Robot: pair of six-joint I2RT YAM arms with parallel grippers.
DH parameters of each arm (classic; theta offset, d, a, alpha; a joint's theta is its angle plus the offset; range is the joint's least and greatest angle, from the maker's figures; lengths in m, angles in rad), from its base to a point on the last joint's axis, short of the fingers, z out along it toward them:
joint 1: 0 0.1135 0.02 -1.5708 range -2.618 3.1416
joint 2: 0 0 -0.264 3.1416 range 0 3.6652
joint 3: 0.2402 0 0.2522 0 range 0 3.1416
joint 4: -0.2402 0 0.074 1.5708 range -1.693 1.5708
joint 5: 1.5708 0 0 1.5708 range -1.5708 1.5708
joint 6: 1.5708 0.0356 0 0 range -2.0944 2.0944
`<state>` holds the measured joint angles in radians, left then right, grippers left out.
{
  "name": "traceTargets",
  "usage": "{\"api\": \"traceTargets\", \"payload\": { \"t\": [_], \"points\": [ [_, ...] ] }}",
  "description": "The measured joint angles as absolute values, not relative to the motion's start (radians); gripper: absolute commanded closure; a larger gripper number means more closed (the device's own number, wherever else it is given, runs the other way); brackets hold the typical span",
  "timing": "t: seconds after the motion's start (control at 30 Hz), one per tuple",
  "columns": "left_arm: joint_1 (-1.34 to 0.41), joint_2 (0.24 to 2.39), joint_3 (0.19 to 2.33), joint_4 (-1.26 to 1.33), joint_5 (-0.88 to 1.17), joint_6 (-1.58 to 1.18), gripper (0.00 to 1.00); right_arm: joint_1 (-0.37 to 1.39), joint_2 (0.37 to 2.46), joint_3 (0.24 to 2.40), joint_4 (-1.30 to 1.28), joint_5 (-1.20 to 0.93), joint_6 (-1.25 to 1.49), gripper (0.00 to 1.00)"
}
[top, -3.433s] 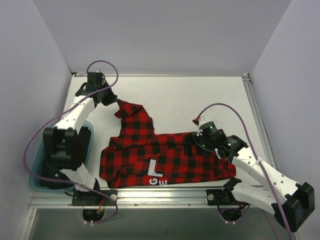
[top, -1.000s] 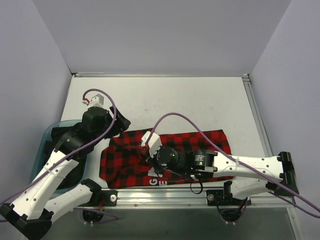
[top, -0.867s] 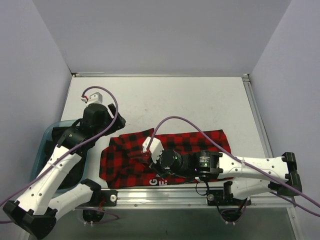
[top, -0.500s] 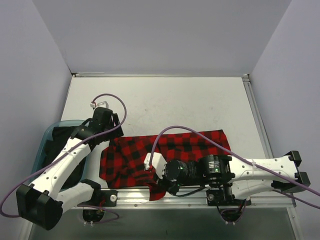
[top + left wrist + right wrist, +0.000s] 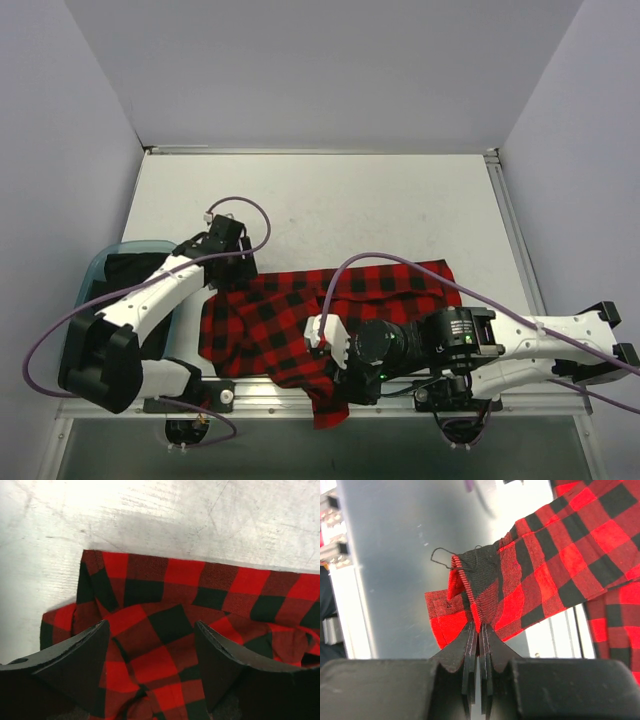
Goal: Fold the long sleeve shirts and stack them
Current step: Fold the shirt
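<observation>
Hovers with left fingers (image 5: 75, 655) spread, empty, over far-left edge of flannel shirt (image 5: 290, 310) | lies crumpled, part-folded on tabletop (image 5: 350, 200) | clamps right fingers (image 5: 462, 652) on shirt corner overhanging near edge | fold unfinished, stacking not begun

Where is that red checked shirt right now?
In the top view the flannel shirt lies along the near edge of the table; the right gripper pinches a corner hanging past that edge.

White-shelled arms (image 5: 150, 298), black joints, looping purple cables (image 5: 385, 257), matte black hand fingers (image 5: 75, 665)
</observation>
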<state>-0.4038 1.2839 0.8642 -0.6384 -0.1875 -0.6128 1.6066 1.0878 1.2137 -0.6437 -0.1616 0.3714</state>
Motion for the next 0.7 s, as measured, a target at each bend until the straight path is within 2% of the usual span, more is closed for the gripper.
{"api": "traceTargets", "payload": {
  "t": [0.3, 0.7],
  "points": [
    [-0.404, 1.422, 0.864, -0.607, -0.145, -0.622, 0.23, 1.620, 1.116, 1.235, -0.654, -0.215, 0.397, 1.00],
    [-0.405, 1.464, 0.864, -0.591, -0.134, -0.629, 0.23, 1.605, 1.118, 1.257, -0.658, -0.207, 0.419, 1.00]
  ]
}}
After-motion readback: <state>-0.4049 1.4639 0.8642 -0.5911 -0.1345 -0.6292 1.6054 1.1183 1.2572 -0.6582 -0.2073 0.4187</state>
